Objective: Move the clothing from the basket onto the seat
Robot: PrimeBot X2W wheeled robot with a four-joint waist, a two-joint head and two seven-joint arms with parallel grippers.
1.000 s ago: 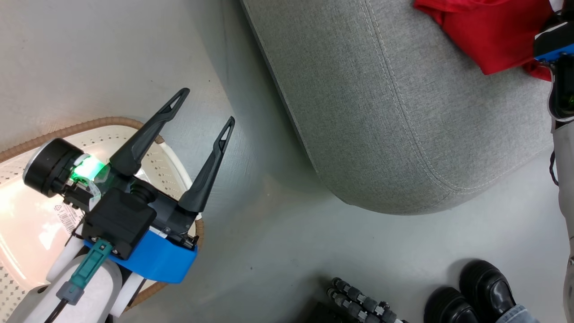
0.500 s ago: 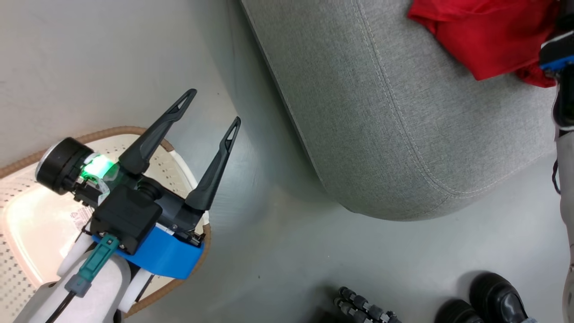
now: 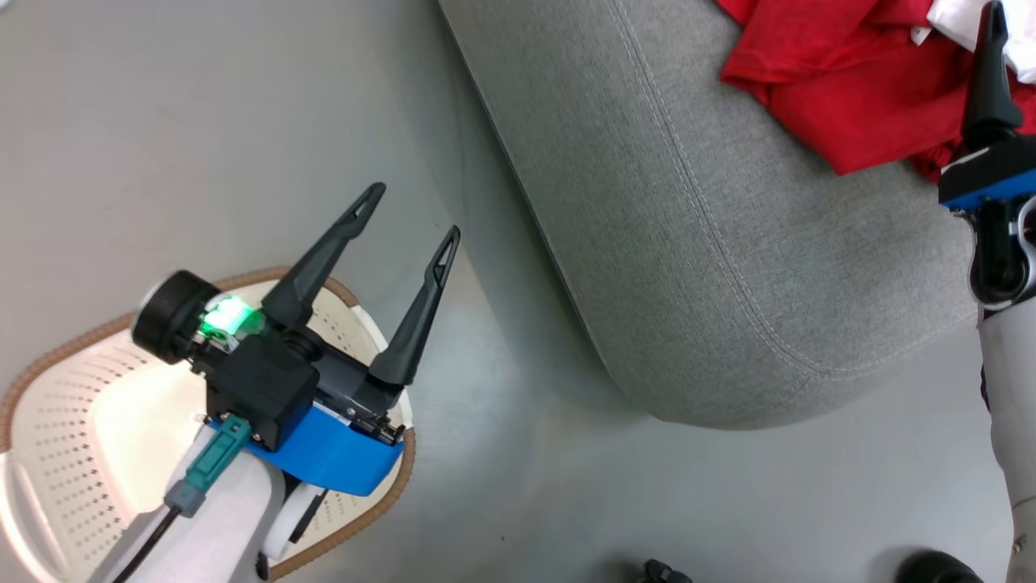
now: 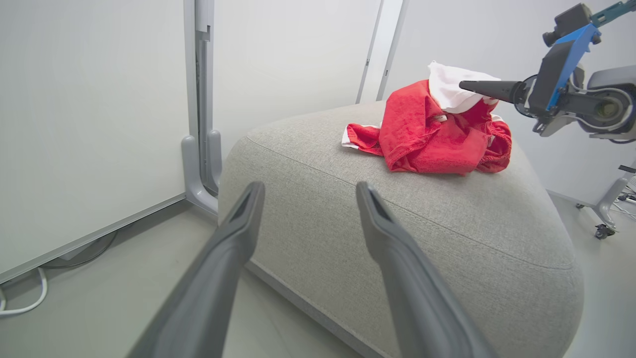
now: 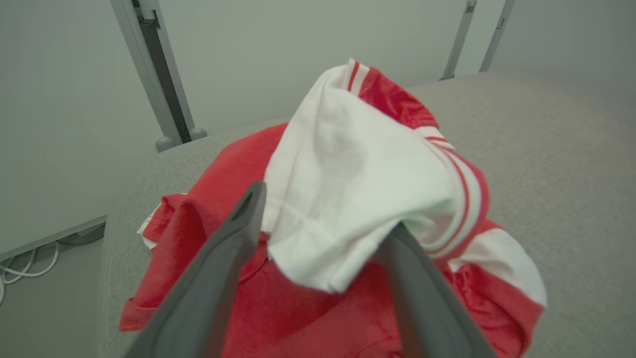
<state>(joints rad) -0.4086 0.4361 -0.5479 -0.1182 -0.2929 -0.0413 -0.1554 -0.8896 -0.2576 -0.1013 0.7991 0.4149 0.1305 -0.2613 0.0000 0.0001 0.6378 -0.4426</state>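
The red and white clothing (image 3: 842,97) lies bunched on the grey seat (image 3: 728,243), near its far right part. My right gripper (image 5: 325,209) stands open over the pile. A white fold (image 5: 357,184) lies between its fingers and drapes over the right one. One of its fingers (image 3: 989,73) points up over the clothing (image 4: 432,139). My left gripper (image 3: 414,212) is open and holds nothing. It hovers over the right rim of the basket (image 3: 48,364), whose visible inside is bare. Its fingers point toward the seat (image 4: 397,223).
Grey floor runs between the basket and the seat. A white wall panel with a grey post (image 4: 201,99) stands behind the seat, with a cable (image 4: 20,303) at its foot. A person's black shoe (image 3: 939,567) shows at the bottom right. A wheeled stand (image 4: 608,214) is beyond the seat.
My right gripper has opened over the clothing, and one finger has come into the head view. The camera has shifted, so the basket and shoes sit lower in the picture.
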